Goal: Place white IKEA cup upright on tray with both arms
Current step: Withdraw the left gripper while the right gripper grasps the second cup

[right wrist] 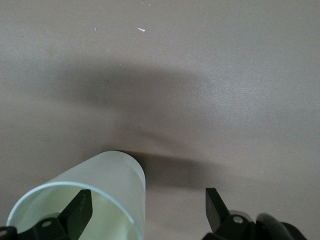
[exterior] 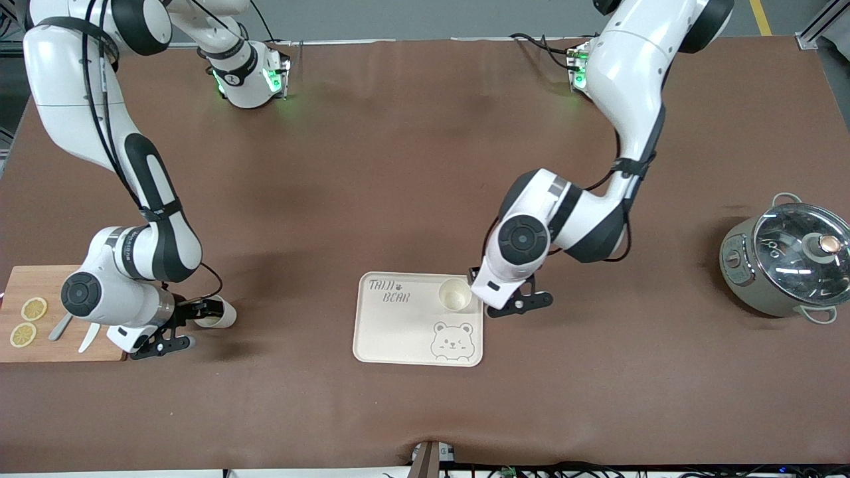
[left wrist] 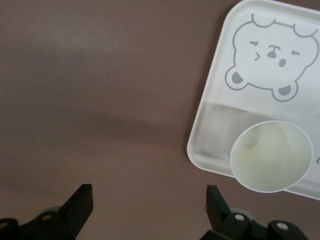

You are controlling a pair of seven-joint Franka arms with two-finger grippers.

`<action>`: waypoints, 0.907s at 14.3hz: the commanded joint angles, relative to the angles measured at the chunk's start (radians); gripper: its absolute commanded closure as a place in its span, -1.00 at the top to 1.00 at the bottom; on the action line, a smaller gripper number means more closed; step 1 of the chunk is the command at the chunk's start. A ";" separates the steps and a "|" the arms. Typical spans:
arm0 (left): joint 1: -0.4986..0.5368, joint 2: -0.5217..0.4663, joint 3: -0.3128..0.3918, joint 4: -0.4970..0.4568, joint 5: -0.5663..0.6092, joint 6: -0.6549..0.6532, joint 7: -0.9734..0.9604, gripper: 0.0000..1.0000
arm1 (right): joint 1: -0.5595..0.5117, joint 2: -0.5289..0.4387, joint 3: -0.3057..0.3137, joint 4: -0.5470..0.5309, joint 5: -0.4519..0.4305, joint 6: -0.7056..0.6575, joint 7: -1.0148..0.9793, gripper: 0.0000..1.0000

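Note:
One white cup (exterior: 455, 294) (left wrist: 272, 156) stands upright on the cream bear tray (exterior: 398, 332) (left wrist: 215, 125), in the tray's corner toward the left arm's end and farther from the front camera. My left gripper (exterior: 505, 302) (left wrist: 148, 205) is open just off that corner, over bare table, holding nothing. A second white cup (exterior: 218, 313) (right wrist: 100, 195) lies on its side on the table toward the right arm's end. My right gripper (exterior: 199, 315) (right wrist: 147, 210) is open at its mouth, with one finger (right wrist: 80, 210) inside the cup and the other finger (right wrist: 215, 207) outside.
A wooden cutting board (exterior: 26, 279) with two lemon slices (exterior: 33, 309) and cutlery lies at the right arm's end, beside the lying cup. A grey pot with a glass lid (exterior: 787, 262) stands at the left arm's end.

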 commanded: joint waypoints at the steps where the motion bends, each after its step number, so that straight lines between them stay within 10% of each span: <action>1: 0.050 -0.052 -0.006 0.011 0.004 -0.081 0.090 1.00 | -0.002 -0.003 0.007 -0.001 0.013 0.002 -0.017 1.00; 6: 0.186 -0.131 0.008 -0.003 0.010 -0.104 0.278 1.00 | 0.000 -0.009 0.010 0.001 0.013 -0.020 -0.016 -0.27; 13: 0.343 -0.239 0.007 -0.014 0.004 -0.104 0.432 1.00 | -0.002 -0.017 0.021 0.012 0.036 -0.074 -0.013 -0.99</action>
